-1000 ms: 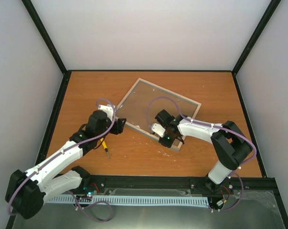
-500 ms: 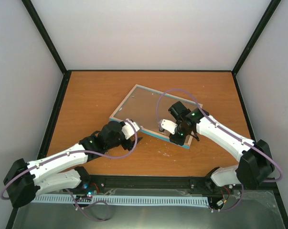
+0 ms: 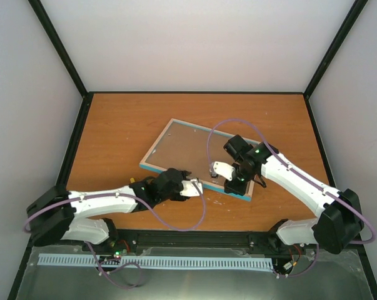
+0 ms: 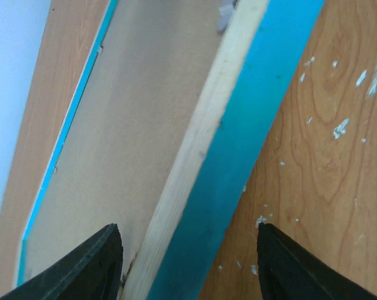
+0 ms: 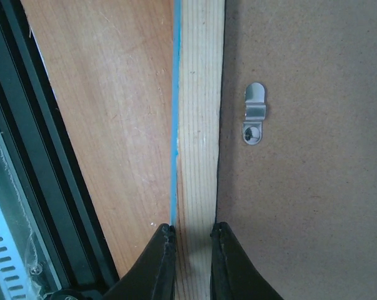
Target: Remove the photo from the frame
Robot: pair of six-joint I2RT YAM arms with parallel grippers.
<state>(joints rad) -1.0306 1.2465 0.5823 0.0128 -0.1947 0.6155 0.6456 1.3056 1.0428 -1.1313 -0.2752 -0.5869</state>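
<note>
The turquoise frame (image 3: 165,171) is face down, its near side held up off the wooden table, its brown backing board (image 3: 185,145) facing up. The photo is hidden under the backing. My left gripper (image 3: 192,187) is open at the frame's near edge. In the left wrist view (image 4: 188,269) its black fingertips (image 4: 94,265) straddle the pale wood rail and turquoise side (image 4: 238,156) without touching them. My right gripper (image 3: 230,182) is shut on the frame's near right corner. In the right wrist view (image 5: 193,262) its fingers (image 5: 160,262) pinch the wood rail (image 5: 199,125).
A metal retaining clip (image 5: 255,112) sits on the backing board (image 5: 301,200) close to the held rail. A black rail (image 3: 194,237) runs along the table's near edge. Grey walls with black posts (image 3: 57,50) close in the back and sides. White flecks dot the table (image 4: 338,125).
My left arm swung right and toward the near edge, bringing its open gripper over the frame's near rail. The frame turned and slid a little toward the front, with my right gripper staying on its corner.
</note>
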